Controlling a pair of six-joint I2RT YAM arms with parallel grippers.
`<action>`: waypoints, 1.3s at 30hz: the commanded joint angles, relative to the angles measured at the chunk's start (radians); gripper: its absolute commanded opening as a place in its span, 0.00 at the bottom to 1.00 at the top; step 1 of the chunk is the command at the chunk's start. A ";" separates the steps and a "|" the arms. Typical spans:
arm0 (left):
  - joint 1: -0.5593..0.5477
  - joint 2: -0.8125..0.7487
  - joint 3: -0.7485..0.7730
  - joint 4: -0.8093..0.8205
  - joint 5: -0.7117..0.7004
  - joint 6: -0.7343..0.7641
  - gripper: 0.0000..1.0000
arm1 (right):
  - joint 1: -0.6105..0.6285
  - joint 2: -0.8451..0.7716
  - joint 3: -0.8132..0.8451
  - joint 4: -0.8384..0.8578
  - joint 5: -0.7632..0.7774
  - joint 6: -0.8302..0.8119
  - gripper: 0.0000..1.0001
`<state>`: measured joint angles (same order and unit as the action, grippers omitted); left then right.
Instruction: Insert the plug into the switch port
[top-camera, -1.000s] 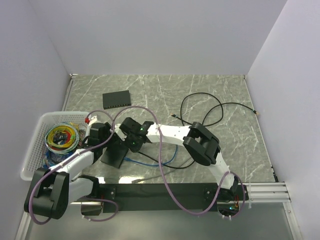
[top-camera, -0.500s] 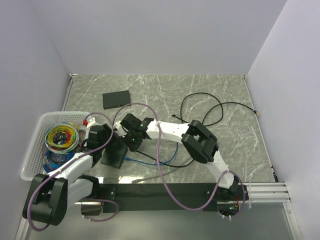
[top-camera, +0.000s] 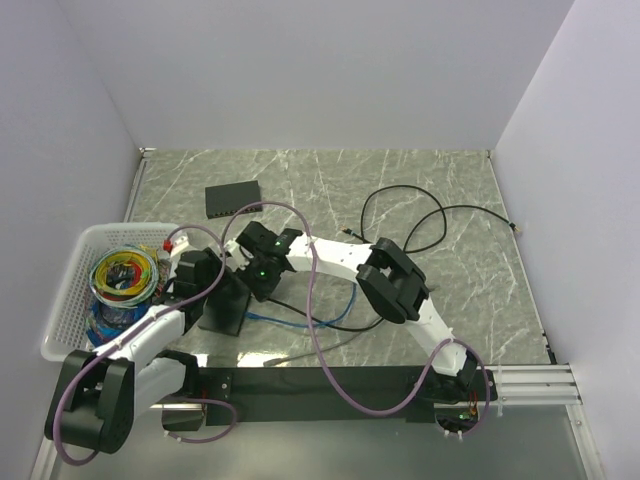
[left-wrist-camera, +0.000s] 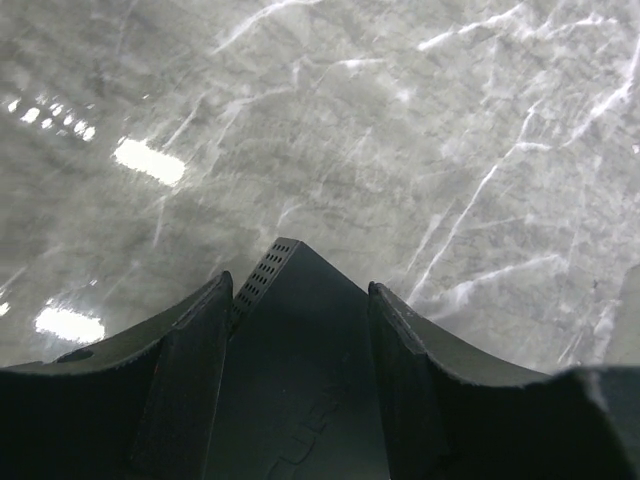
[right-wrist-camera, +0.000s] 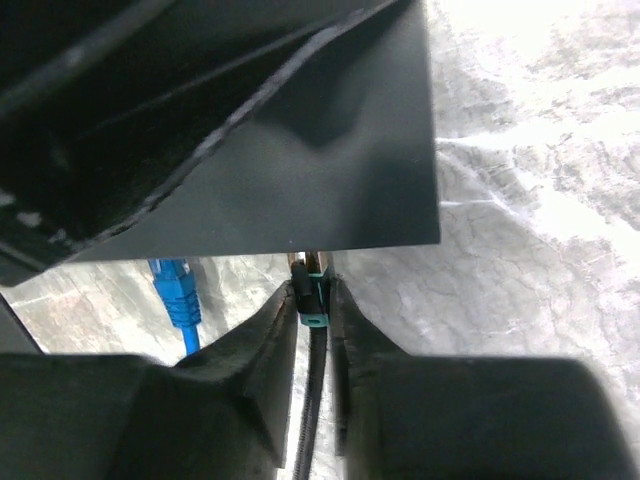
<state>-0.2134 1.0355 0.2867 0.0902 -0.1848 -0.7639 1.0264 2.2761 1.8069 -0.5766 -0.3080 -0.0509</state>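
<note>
Gripping the switch (left-wrist-camera: 300, 390) across its casing, the left gripper (left-wrist-camera: 298, 300) had both fingers pressed to the sides, with one vented corner poking out ahead over the marble table (left-wrist-camera: 430, 130). The right gripper (right-wrist-camera: 313, 318) was nearly closed, pinching the plug (right-wrist-camera: 312, 296) by its teal boot. The black cord (right-wrist-camera: 310, 410) ran back down between the fingers. The plug tip sat right at the lower edge of the switch, just left of its corner. The port itself was hidden from where I stood, so I could not tell whether the tip had entered or only touched the face.

A blue cable (right-wrist-camera: 175, 290) lay just beside it, plugged into the switch. A second black box (top-camera: 232, 199) sat well apart at the back, and a basket (top-camera: 62, 318) of coiled cables was on the left.

The plug looked light and hard, probably with a brittle latch tab, so the best hold seemed to be on the boot just behind the connector, clear of the tab. The cord looked springy and could twist the plug off line. The switch seemed light with a smooth casing, likely to slip in the jaws if pushed hard.
</note>
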 joint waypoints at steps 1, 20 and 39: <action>-0.076 -0.032 0.022 -0.168 0.311 -0.101 0.60 | 0.011 -0.050 0.075 0.630 0.018 0.039 0.29; -0.061 0.036 0.229 -0.254 0.025 -0.077 0.64 | 0.001 -0.334 -0.371 0.658 0.125 0.017 0.61; -0.055 0.002 0.296 -0.194 0.048 -0.005 0.63 | 0.089 -0.789 -0.776 0.528 0.257 0.174 0.66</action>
<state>-0.2691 1.1027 0.5255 -0.1249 -0.1310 -0.8009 1.0554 1.6093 1.0779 -0.0086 -0.0902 0.0845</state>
